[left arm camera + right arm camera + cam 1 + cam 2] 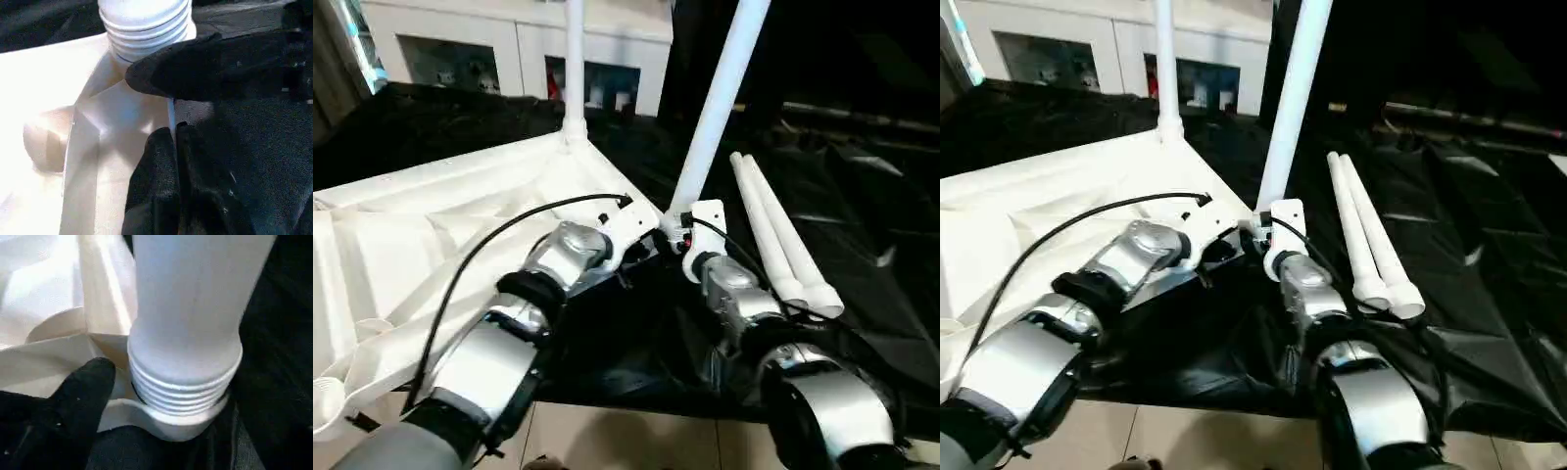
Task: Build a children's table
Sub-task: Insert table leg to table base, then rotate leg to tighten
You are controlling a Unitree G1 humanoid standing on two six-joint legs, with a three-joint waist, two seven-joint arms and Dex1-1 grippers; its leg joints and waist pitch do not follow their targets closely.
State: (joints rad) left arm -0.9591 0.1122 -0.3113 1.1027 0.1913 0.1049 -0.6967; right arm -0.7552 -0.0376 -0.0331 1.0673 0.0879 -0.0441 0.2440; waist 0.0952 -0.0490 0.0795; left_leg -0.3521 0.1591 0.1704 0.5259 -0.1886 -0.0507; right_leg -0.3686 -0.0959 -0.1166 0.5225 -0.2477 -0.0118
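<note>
Two silver forearms reached from the bottom of the frame toward the centre, meeting at the near corner of the large white plastic children's table top (431, 235), which lay upside down, ribbed underside up, across the left half of the frame on the black-draped tabletop (871, 245). The left end effector (173, 134) had its two black fingers pressed together along the thin white rim at that corner, pinching it. The right end effector (83, 396) sat just beside the corner socket; one black finger showed next to the socket, and whether it was open or closed could not be told.

A long white tube leg (715, 108) stood in that corner socket, its ribbed threaded end partly exposed above the collar, its long axis leaning toward the upper right. A second white tube leg (575, 59) stood upright in the far corner socket at upper centre. Two more white tube legs (783, 235) lay side by side on the black cloth at centre right, running from upper left to lower right. White cabinets (519, 39) stood at the upper left.
</note>
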